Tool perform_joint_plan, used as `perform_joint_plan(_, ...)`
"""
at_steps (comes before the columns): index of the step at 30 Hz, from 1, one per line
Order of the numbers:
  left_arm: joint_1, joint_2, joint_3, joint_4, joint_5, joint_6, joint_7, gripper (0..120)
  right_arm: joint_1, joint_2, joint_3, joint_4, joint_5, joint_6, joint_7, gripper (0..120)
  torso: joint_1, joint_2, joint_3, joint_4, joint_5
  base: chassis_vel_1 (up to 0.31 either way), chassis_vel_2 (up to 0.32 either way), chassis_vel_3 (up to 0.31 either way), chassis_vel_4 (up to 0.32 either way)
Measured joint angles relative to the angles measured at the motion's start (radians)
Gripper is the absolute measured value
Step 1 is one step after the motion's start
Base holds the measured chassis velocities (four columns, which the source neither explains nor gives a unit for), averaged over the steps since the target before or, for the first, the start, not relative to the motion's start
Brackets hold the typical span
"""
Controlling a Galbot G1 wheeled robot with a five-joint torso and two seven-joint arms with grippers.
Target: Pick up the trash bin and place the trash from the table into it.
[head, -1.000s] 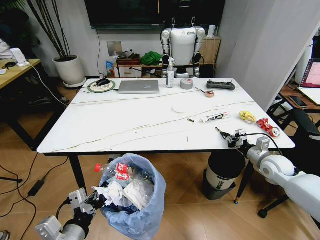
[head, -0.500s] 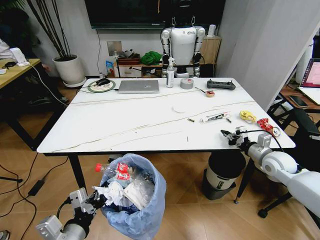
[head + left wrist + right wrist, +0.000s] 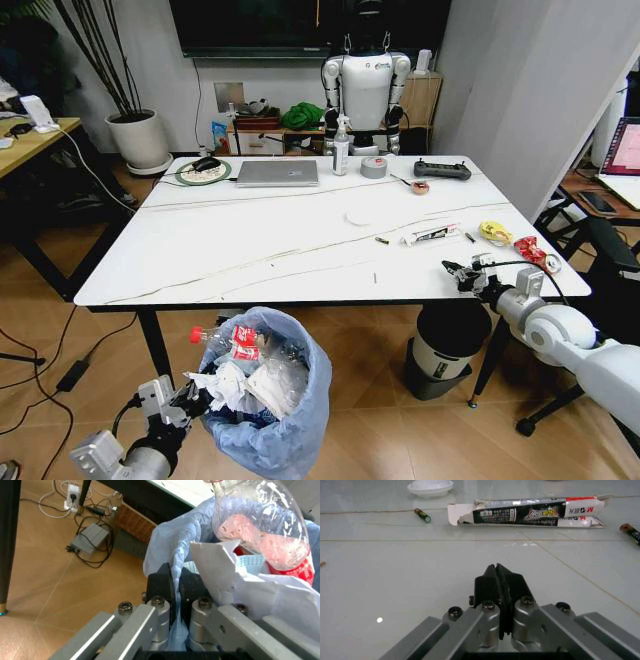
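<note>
Trash bin (image 3: 268, 400): below the table's (image 3: 250, 255) near edge, left gripper (image 3: 175, 588) pinching its bag rim (keeps it reachable). Right gripper (image 3: 500, 579): closed, empty, over the tabletop short of the flattened carton (image 3: 527, 513).

The large white marble-look table (image 3: 280, 250) with black edge carries a grey closed laptop (image 3: 277, 173), a grey tape roll (image 3: 373, 167), a flattened white-and-black carton (image 3: 432, 235), a crumpled yellow wrapper and a crushed red can (image 3: 512, 241).
</note>
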Motion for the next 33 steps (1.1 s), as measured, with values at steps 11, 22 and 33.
perform_joint_plan(11,0.002,-0.002,0.002,0.000,0.001,0.000,0.000,0,0.048,-0.001,0.011,0.033,0.009,0.007,0.006,23,0.000,0.000,0.000,0.0001,-0.0001,0.000,0.000,0.000,0.000)
perform_joint_plan(22,-0.001,0.000,-0.003,0.000,0.001,0.000,0.000,0,0.067,-0.004,0.011,0.088,0.008,0.006,0.026,66,0.000,0.000,0.000,0.0000,0.0001,0.000,0.000,0.000,0.000)
perform_joint_plan(33,-0.001,0.005,-0.006,0.000,-0.002,0.000,0.000,0,0.144,0.027,-0.014,-0.040,-0.003,0.003,0.032,98,0.000,0.000,0.000,0.0000,0.0002,0.000,0.000,0.000,0.000)
